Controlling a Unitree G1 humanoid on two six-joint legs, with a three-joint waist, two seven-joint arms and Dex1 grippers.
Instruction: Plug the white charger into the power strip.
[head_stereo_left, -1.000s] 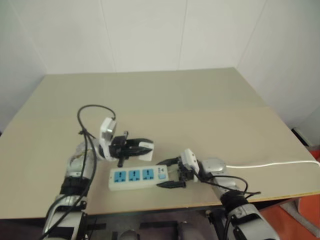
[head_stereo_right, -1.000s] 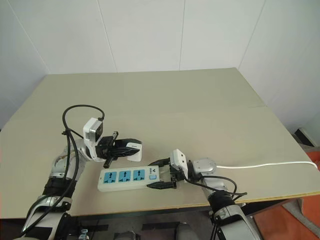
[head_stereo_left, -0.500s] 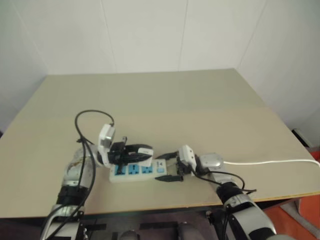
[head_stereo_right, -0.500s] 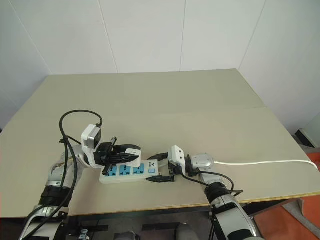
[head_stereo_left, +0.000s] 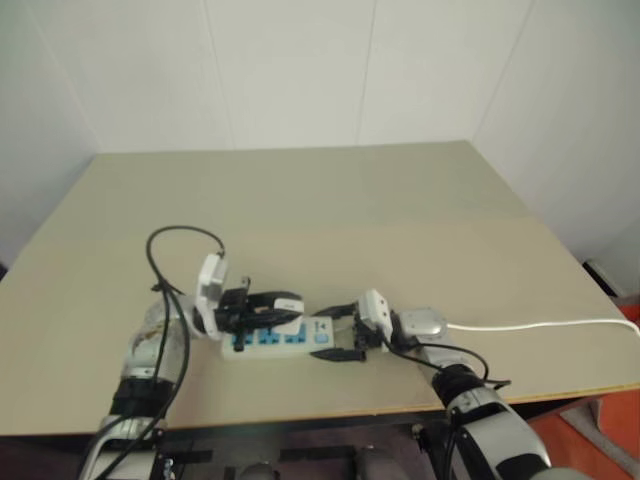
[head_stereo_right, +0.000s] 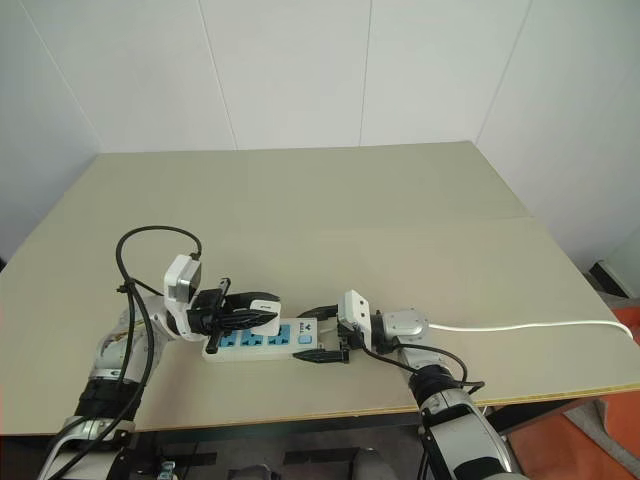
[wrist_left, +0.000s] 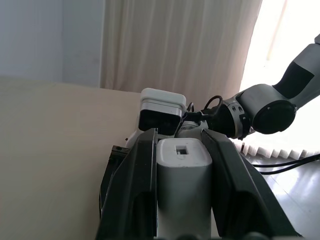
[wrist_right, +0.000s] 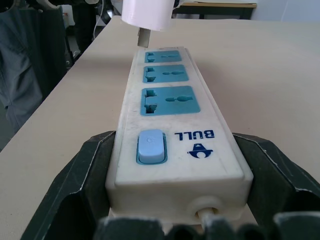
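While the long flat white plastic power strip (head_stereo_right: 268, 339) with its three blue sockets lies on the beige tabletop (head_stereo_right: 330, 215) close to the near edge, both arms work over it. On the left, the left gripper (head_stereo_left: 280, 305) has its two black fingers pinched on the small white cube-shaped plastic charger (wrist_left: 182, 185), which hangs above the strip's socket nearest the switch — the right wrist view shows its metal prong poised over that socket, a gap still showing. Moving right, the pale blue rocker switch (wrist_right: 150, 146) marks the strip's right end. There the right gripper (head_stereo_right: 322, 336) straddles that end, one black finger on each long side; whether they press the casing I cannot tell. A thin white cord (head_stereo_right: 530, 327) runs on toward the tabletop's right edge.
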